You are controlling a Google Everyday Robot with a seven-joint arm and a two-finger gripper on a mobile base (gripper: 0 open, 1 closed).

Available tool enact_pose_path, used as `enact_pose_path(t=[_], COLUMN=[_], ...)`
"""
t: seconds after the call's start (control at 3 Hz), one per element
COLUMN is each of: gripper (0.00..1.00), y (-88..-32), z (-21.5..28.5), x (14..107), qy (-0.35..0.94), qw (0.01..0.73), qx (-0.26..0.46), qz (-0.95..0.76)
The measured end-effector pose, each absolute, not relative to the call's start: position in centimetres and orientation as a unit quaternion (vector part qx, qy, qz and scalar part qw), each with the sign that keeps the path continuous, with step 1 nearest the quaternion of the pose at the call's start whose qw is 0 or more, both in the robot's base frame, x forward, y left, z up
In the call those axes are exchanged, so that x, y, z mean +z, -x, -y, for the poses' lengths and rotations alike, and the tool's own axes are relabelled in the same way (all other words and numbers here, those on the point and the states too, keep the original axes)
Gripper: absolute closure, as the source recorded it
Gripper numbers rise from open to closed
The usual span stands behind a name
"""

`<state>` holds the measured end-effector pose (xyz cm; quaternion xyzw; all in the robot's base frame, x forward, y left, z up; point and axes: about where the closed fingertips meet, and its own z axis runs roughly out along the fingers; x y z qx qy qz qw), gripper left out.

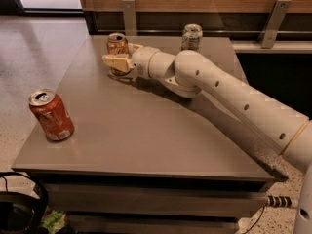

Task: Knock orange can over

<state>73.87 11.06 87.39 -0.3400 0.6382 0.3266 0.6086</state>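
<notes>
Camera view: gripper point(120, 60) around orange can point(117, 43)

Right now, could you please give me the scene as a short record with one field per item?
orange can: upright at the far left of the table, not yet knocked over
gripper: low over the table, around the orange can
red-orange can: upright near the front left corner, well apart from the gripper
white-and-green can: upright at the far edge, behind the arm
</notes>
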Motion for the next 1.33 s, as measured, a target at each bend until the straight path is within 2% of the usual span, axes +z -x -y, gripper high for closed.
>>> enact_pose_path(t=[0.33, 0.67, 1.0, 1.33], gripper=[0.73, 0.95, 1.00, 1.00], y=[-73.78, -73.72, -73.67, -73.67], z=[-11.39, -11.62, -11.79, -11.78], x=[87.42, 87.44, 87.45, 87.45], qy=[0.341, 0.342, 0.343, 0.343], qw=[0.608, 0.608, 0.607, 0.607], qx=[0.328, 0.329, 0.330, 0.330], qz=[-0.637, -0.637, -0.636, -0.636])
